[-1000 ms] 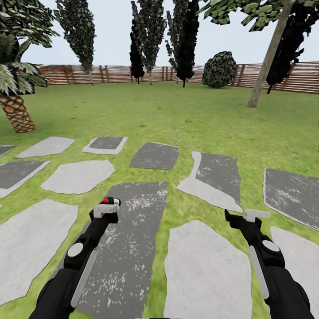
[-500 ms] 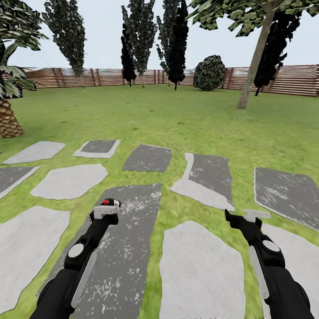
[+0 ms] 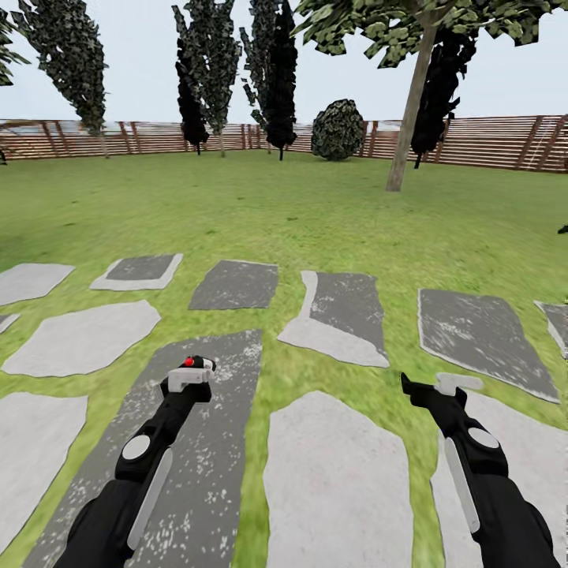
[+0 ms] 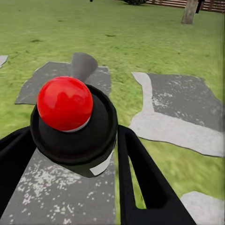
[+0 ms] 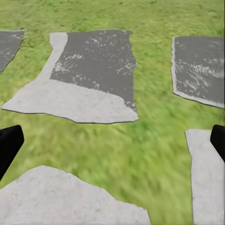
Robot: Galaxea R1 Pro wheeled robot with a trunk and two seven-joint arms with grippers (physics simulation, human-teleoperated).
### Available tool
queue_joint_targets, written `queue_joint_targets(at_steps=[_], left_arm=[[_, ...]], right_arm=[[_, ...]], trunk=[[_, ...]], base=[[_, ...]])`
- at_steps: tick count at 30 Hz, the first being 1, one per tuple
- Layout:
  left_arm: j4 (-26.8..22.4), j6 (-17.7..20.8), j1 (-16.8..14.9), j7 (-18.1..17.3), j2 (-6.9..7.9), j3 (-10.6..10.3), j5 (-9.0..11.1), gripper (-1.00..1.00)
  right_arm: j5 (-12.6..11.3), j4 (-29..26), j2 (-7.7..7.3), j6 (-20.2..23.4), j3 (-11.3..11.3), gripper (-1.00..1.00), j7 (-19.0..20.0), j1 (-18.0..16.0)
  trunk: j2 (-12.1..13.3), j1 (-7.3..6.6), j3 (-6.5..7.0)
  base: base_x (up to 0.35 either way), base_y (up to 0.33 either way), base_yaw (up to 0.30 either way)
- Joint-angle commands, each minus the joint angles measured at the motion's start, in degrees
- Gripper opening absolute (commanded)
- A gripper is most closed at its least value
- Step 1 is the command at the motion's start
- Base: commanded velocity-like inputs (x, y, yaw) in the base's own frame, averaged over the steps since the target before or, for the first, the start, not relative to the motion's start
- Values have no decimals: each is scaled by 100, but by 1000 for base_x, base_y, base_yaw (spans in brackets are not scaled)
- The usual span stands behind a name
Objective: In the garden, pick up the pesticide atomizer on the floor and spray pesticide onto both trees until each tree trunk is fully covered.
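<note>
The pesticide atomizer point(image 3: 192, 364), a small black sprayer with a red dot on top, sits between the fingers of my left gripper point(image 3: 189, 375), which is shut on it low over the paving. In the left wrist view the atomizer point(image 4: 75, 122) looms large, its red ball on top and a black finger point(image 4: 140, 173) on each side. My right gripper point(image 3: 434, 385) hangs open with nothing in it; its dark fingertips point(image 5: 7, 145) stand far apart over grass. One tree with a straight grey-brown trunk point(image 3: 406, 118) stands far ahead to the right on the lawn point(image 3: 237, 205).
Grey stone paving slabs point(image 3: 339, 481) with grass strips between them lie under and ahead of both arms. Beyond is open lawn up to a brown slatted fence point(image 3: 489, 142). Dark conifers point(image 3: 276, 71) and a round bush point(image 3: 338, 130) stand along the fence.
The whole picture has slid left, so the camera has turned right. The palm at the left has left the view and the tree sits nearer the middle. Both arms hold as before.
</note>
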Motion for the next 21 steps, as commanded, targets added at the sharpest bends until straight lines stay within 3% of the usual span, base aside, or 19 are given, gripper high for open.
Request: queue_joint_targets(at_steps=[1, 6, 17, 21], left_arm=[[-8, 35, -1, -22, -1, 5, 37, -100], [-7, 36, -1, -22, -1, 5, 37, -100], [-6, 34, -1, -22, -1, 5, 37, -100], [-6, 36, -1, -22, -1, 5, 37, -100]], right_arm=[[-6, -7, 0, 31, -6, 100, 14, -3], [-6, -7, 0, 31, -7, 100, 11, -3], [3, -51, 0, 31, -9, 100, 7, -4], [3, -58, 0, 31, -13, 100, 7, -3]], trunk=[[-2, 1, -5], [-2, 1, -5], [-2, 1, -5], [-2, 1, -1]], base=[[269, 0, -234], [305, 0, -163], [327, 0, -26], [328, 0, -205]])
